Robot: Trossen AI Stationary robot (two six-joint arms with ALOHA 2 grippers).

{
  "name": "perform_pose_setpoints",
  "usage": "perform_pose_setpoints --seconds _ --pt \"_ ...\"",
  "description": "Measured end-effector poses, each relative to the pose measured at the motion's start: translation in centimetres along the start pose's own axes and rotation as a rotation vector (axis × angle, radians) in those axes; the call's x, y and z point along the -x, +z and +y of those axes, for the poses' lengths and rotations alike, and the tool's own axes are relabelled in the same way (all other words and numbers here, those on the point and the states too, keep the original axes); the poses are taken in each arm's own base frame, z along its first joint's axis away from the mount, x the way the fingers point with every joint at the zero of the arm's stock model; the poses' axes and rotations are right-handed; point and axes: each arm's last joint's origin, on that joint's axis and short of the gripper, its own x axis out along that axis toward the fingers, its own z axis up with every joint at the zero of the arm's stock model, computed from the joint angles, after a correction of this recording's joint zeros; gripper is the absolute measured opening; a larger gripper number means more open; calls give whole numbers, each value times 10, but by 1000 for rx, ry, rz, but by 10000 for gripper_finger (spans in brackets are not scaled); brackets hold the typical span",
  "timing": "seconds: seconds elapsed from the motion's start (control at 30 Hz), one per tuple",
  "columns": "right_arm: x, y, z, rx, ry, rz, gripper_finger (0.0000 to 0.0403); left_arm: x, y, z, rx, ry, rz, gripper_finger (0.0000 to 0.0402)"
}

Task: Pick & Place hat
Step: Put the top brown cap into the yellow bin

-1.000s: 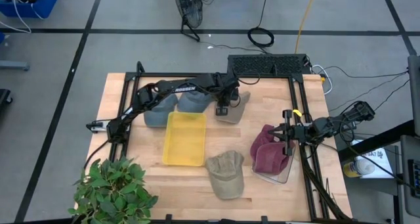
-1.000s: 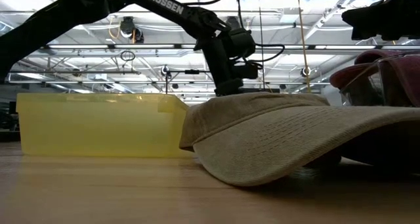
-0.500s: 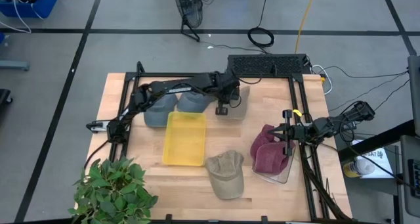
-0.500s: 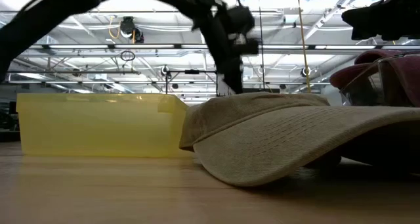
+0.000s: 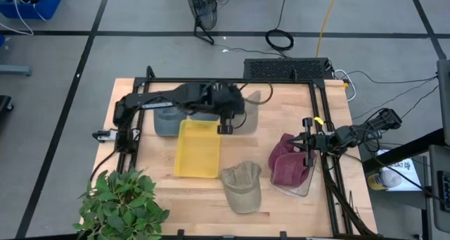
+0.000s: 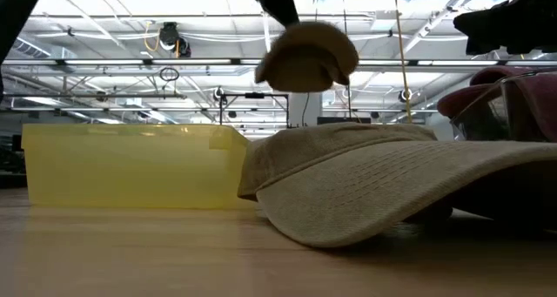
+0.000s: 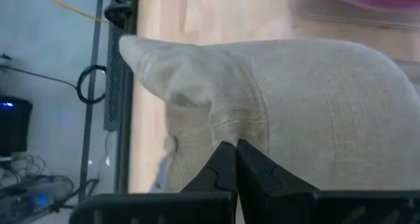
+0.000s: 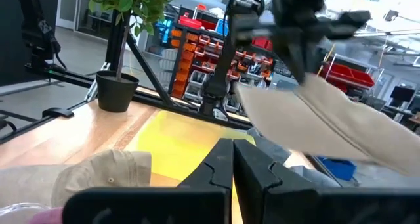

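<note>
The left gripper (image 5: 226,122) is now sitting just above the top right corner of the yellow tray (image 5: 197,149), in the upper middle of the high view, having pulled back from its earlier spot further right over the table's far edge. Its fingers are pinched together on the fabric of the tan hat (image 7: 275,112), which in the left wrist view is bunching up right at the fingertips (image 7: 226,159). In the low view that hat (image 6: 306,57) is hanging clear of the table near the top centre of the frame, where earlier it was out of sight behind the nearer cap and only the arm was showing. In the high view the hat (image 5: 249,110) is reaching right from the gripper. The second tan cap (image 5: 241,186) is lying flat at the lower middle of the table, unchanged, and the grey hats (image 5: 169,120) are staying beside the tray's top left. The right gripper (image 5: 307,143) is resting at the right edge over the maroon hat (image 5: 287,164) in its clear bin (image 5: 299,188), fingers together, unmoved.
</note>
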Motion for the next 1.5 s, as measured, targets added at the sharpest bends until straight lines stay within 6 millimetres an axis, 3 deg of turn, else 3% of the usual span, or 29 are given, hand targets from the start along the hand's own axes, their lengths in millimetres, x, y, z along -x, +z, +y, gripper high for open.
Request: perform_pose_setpoints --seconds 0.23,0.43,0.57,0.73,0.9,1.0,1.27,1.5 --pt "0 -1 1 -42 5 10 0 31 -8 -42 -6 -17 103 1" --pt "0 -2 1 -57 8 17 0 42 -28 -56 57 29 151 1" --pt "-1 -3 1 -53 10 27 0 36 -55 -69 92 46 131 0" --pt "-1 -3 1 -53 9 27 0 34 -97 -97 76 0 -47 0" --pt "-1 -1 1 -52 5 13 0 14 -143 -114 95 -36 -70 0" --pt "-1 0 0 -56 2 2 0 3 -160 -119 105 -43 -51 0" --pt "-1 0 0 -63 1 1 0 -18 -186 -124 160 -27 -2 0" --pt "-1 0 0 -63 1 2 0 -19 -196 -133 135 -51 39 0"
